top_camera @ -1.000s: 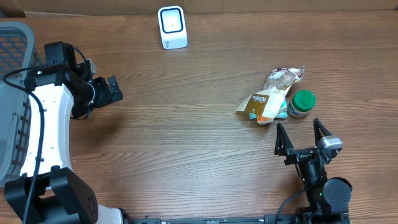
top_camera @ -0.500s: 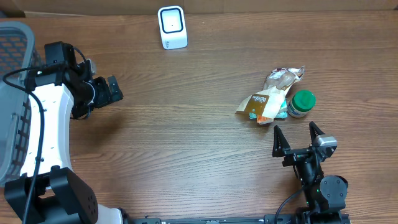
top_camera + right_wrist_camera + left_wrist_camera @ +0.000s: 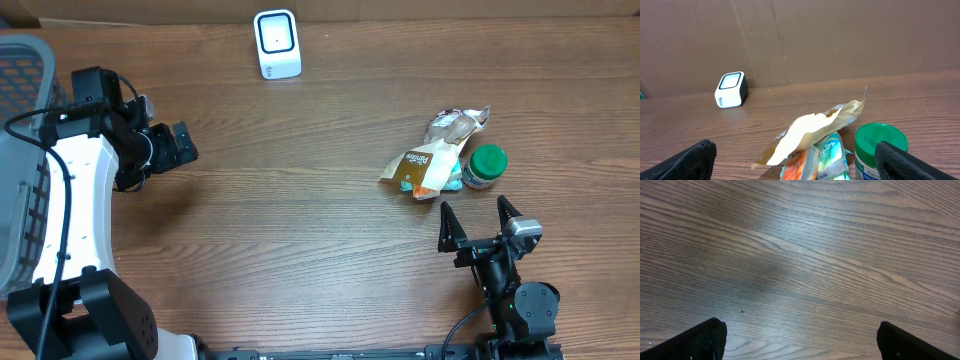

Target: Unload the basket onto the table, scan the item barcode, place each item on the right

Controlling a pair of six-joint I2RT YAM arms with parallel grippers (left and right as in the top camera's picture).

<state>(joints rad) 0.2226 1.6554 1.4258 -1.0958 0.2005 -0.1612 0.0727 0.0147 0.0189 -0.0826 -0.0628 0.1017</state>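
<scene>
A heap of items lies at the right of the table: a tan snack pouch [image 3: 428,165] [image 3: 812,130] over colourful packets [image 3: 827,157], with a green-lidded jar [image 3: 487,165] [image 3: 881,142] beside them. The white barcode scanner [image 3: 277,43] [image 3: 731,90] stands at the far edge. My right gripper [image 3: 474,204] [image 3: 795,152] is open just in front of the heap, holding nothing, its right finger near the jar. My left gripper [image 3: 178,143] [image 3: 800,330] is open over bare wood at the left, far from the items.
A grey mesh basket [image 3: 20,90] sits at the left edge behind the left arm. A brown cardboard wall [image 3: 815,35] backs the table behind the scanner.
My right gripper has lowered slightly, then held still. The left arm has not moved.
</scene>
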